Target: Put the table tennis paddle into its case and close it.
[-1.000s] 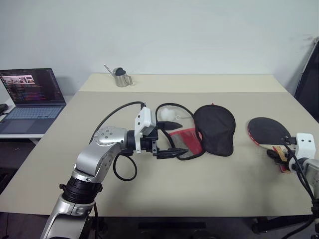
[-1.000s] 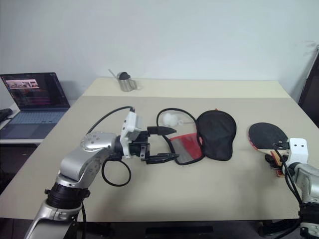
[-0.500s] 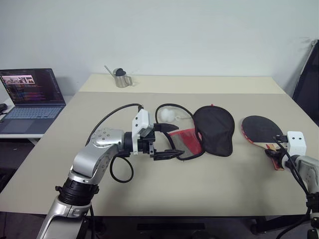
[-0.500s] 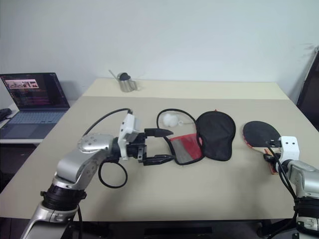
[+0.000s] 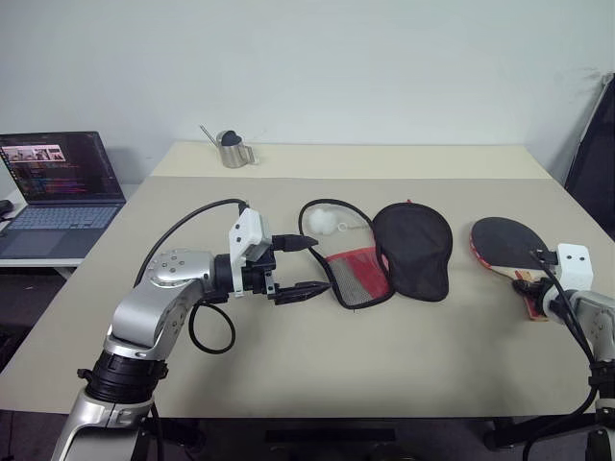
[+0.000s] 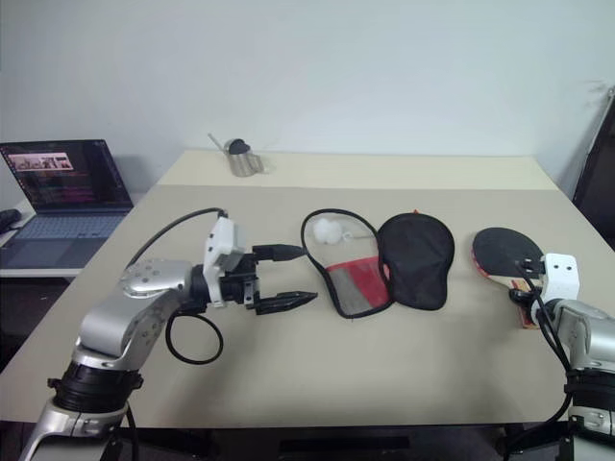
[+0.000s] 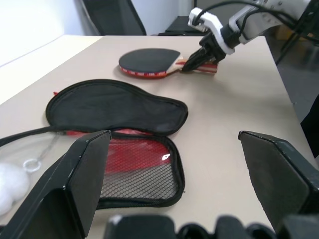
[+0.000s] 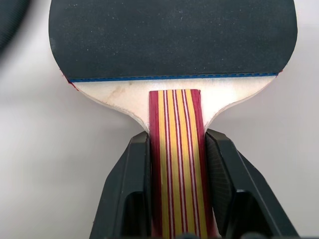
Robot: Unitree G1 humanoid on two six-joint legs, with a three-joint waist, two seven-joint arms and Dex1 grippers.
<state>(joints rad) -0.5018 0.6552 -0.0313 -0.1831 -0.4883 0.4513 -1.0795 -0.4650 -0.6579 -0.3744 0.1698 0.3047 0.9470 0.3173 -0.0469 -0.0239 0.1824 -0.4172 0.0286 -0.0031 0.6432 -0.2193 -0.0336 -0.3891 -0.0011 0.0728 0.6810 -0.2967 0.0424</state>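
The table tennis paddle (image 5: pixel 504 243) shows its black rubber face at the right of the table, handle toward me. My right gripper (image 8: pixel 177 142) is shut on the striped wooden handle (image 8: pixel 175 149), one finger on each side. In the middle of the table the case (image 5: pixel 415 250) lies unzipped and spread flat, its red mesh half (image 5: pixel 357 274) beside the black flap. White table tennis balls rest inside the back end of its mesh half. My left gripper (image 5: pixel 312 264) hovers open to the left of the case, pointing at it, with nothing between its fingers.
A small metal pitcher (image 5: pixel 231 149) stands at the far left of the table (image 5: pixel 317 355). A laptop (image 5: pixel 62 182) sits open on a side desk to the left. A black chair (image 5: pixel 596 163) stands beyond the table's right edge.
My right gripper closed on the paddle's handle and shifted the paddle a little left and up. My left gripper drew back to the left, away from the case, still open.
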